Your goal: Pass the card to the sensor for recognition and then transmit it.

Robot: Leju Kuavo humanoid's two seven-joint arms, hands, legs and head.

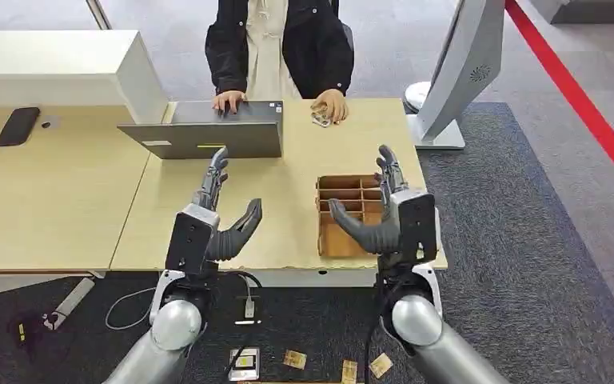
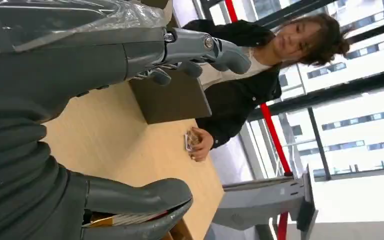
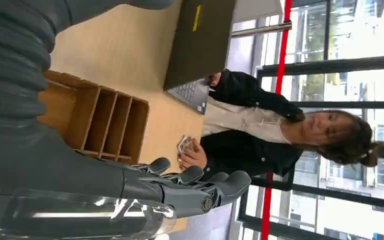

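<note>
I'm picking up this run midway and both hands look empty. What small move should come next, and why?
Probably reach the right hand forward toward the card under the person's hand at the table's far edge. Both the right and left hand hover open above the table, holding nothing, and that card lies beyond the wooden divider box, nearer the right side.

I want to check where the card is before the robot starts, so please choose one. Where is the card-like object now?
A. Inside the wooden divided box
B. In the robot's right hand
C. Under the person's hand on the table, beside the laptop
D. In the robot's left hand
C. The card lies at the person's hand on the table, right of the laptop; the left hand and right hand hold nothing.
</note>
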